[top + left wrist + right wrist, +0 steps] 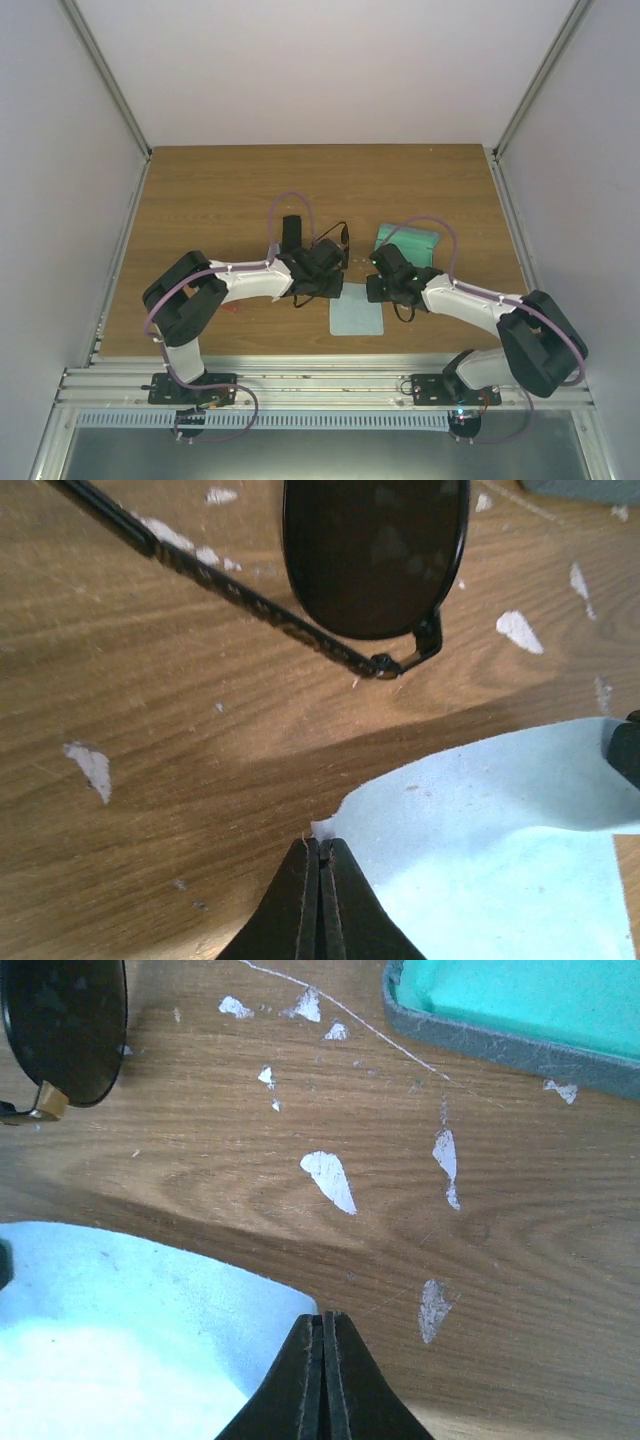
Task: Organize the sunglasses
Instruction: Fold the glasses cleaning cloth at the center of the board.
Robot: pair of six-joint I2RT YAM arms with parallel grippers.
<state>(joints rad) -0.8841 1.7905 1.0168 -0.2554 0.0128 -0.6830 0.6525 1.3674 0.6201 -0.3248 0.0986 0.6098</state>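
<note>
The sunglasses (375, 550) lie on the counter (500, 1210), just beyond the pale blue cleaning cloth (500, 860) and near the open teal-lined case (520, 1000). The left claw (320, 845) and right claw (322, 1320) each pinch a far corner of the cloth. The cloth seems to be the step in hand. Next, both should let go of it.

Lab: walled-in robot test table (220, 200)
</note>
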